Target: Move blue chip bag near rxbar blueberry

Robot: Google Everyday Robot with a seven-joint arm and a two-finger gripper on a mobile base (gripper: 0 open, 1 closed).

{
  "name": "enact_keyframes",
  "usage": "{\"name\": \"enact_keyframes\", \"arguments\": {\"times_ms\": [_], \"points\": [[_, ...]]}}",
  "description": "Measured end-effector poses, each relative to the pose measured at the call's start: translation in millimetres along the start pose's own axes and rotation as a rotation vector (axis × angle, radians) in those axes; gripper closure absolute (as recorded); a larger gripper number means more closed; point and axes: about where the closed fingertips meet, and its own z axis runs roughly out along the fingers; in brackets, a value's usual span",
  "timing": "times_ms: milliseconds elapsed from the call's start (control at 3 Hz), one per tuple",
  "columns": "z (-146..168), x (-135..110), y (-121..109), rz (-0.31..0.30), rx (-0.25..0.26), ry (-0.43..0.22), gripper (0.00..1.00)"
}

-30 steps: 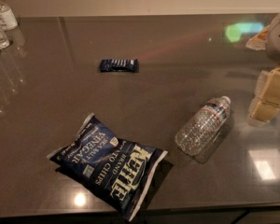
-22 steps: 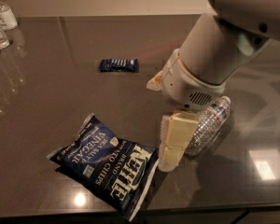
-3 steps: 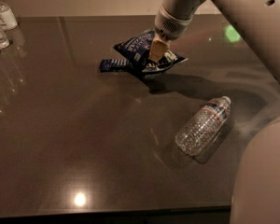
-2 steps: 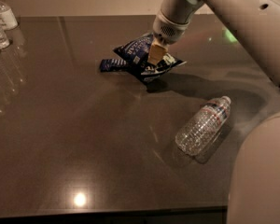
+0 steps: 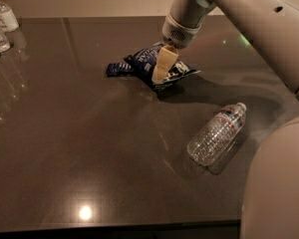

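Observation:
The blue chip bag (image 5: 175, 72) is crumpled and sits at the far middle of the dark table (image 5: 89, 148), resting on or just above it. The rxbar blueberry (image 5: 117, 68) lies right beside it on the left, its right end touching or tucked under the bag. My gripper (image 5: 161, 69) comes down from the arm at the upper right, and its cream fingers (image 5: 163, 63) are open at the bag's middle.
A clear plastic water bottle (image 5: 217, 133) lies on its side at the right. Several upright bottles (image 5: 0, 24) stand at the far left corner. My arm's pale body (image 5: 279, 183) fills the lower right. The table's front edge runs along the bottom.
The gripper and the chip bag have stayed next to the bar, settling slightly lower toward the table. The water bottle has not moved.

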Motion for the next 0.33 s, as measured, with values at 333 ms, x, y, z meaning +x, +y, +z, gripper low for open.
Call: {"name": "enact_keyframes", "arguments": {"times_ms": [333], "points": [[0.1, 0.0, 0.0, 0.000, 0.000, 0.000, 0.00]]}}
